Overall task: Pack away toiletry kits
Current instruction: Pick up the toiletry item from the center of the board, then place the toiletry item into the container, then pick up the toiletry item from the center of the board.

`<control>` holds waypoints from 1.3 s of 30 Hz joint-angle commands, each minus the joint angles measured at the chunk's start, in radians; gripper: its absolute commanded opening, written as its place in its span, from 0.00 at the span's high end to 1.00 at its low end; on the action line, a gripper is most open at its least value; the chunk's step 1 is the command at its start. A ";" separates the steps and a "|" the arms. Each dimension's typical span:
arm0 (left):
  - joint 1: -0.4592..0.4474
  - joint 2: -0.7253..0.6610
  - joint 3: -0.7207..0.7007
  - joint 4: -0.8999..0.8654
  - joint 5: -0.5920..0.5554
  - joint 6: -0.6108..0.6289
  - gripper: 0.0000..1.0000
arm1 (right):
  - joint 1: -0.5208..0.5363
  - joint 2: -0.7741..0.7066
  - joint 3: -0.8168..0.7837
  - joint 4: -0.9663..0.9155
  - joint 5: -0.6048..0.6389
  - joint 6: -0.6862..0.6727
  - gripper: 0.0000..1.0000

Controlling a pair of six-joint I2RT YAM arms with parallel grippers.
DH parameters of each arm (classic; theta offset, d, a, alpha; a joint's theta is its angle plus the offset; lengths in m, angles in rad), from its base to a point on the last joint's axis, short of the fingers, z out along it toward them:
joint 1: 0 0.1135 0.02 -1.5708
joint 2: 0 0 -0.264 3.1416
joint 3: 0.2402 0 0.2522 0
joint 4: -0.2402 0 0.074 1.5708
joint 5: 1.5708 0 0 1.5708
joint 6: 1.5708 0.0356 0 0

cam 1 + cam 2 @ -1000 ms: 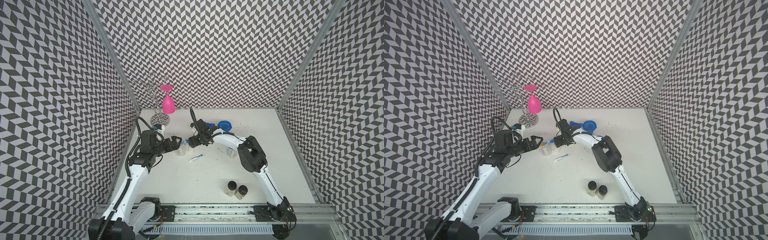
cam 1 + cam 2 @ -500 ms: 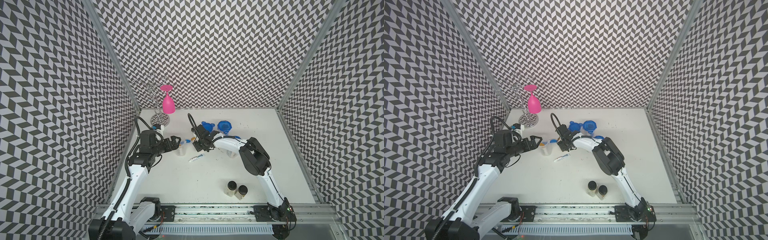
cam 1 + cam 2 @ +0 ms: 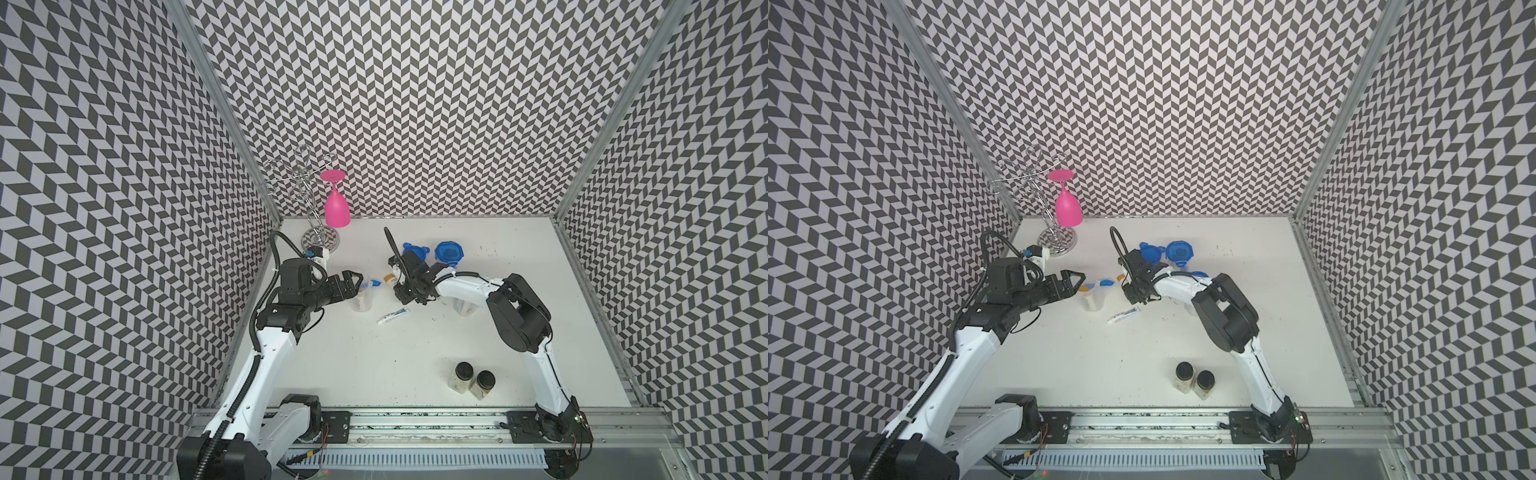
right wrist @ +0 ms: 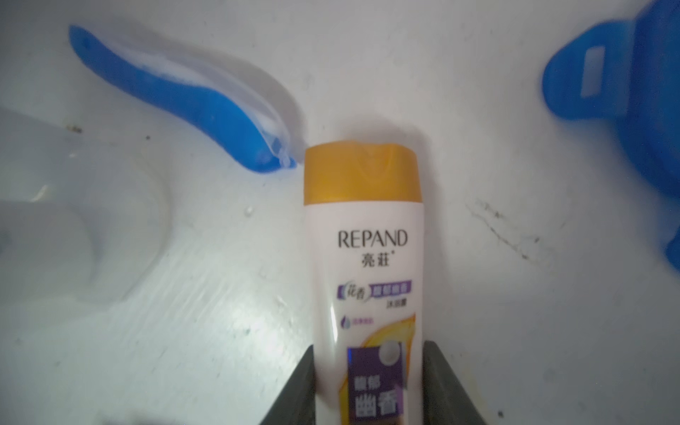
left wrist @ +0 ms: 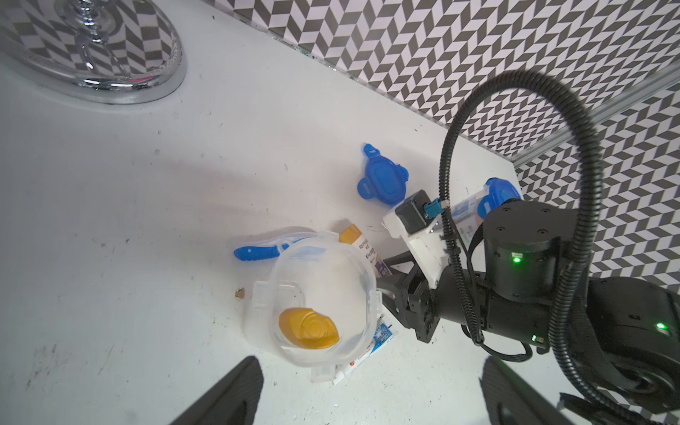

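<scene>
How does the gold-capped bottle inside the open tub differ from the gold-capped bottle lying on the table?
The bottle in the tub stands cap-up inside the open clear tub; the bottle on the table lies flat, label up. Nothing grips the bottle in the tub; the bottle on the table sits in the right pincer, whose fingers press its sides. Both have gold caps.

Gold-capped white bottle (image 4: pixel 364 276) lies flat beside blue toothbrush (image 4: pixel 176 99).
</scene>
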 commanded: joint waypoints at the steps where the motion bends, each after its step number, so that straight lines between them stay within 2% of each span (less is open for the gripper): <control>1: 0.007 0.018 0.079 0.001 0.054 -0.005 0.07 | -0.046 -0.139 -0.078 0.067 -0.114 -0.042 0.86; 5: 0.006 0.086 0.168 -0.001 0.072 -0.034 0.15 | -0.042 -0.309 -0.124 0.121 -0.162 -0.123 0.89; 9: 0.007 0.135 0.233 0.028 0.114 -0.104 0.14 | -0.032 -0.440 -0.185 0.175 -0.197 -0.136 0.91; 12: -0.006 0.163 0.250 0.073 0.187 -0.172 0.11 | -0.009 -0.514 -0.226 0.229 -0.239 -0.147 0.92; 15: -0.064 0.179 0.244 0.140 0.198 -0.218 0.01 | 0.024 -0.566 -0.266 0.306 -0.270 -0.155 0.92; 17: -0.093 0.188 0.227 0.190 0.180 -0.249 0.00 | 0.037 -0.583 -0.284 0.354 -0.278 -0.156 0.92; 20: -0.130 0.191 0.211 0.265 0.176 -0.292 0.01 | 0.044 -0.558 -0.238 0.327 -0.282 -0.166 0.93; 26: -0.215 0.200 0.201 0.238 0.109 -0.285 0.03 | 0.061 -0.528 -0.182 0.290 -0.292 -0.175 0.94; 31: -0.227 0.180 0.153 0.229 0.092 -0.302 0.23 | 0.081 -0.545 -0.192 0.303 -0.276 -0.188 0.93; 35: -0.226 0.154 0.122 0.238 0.055 -0.313 0.57 | 0.093 -0.552 -0.209 0.322 -0.276 -0.201 0.92; 37: -0.226 0.140 0.114 0.241 0.043 -0.310 0.69 | 0.101 -0.555 -0.210 0.318 -0.264 -0.214 0.87; 39: -0.218 0.122 0.111 0.231 0.024 -0.291 0.86 | 0.112 -0.559 -0.209 0.313 -0.248 -0.224 0.75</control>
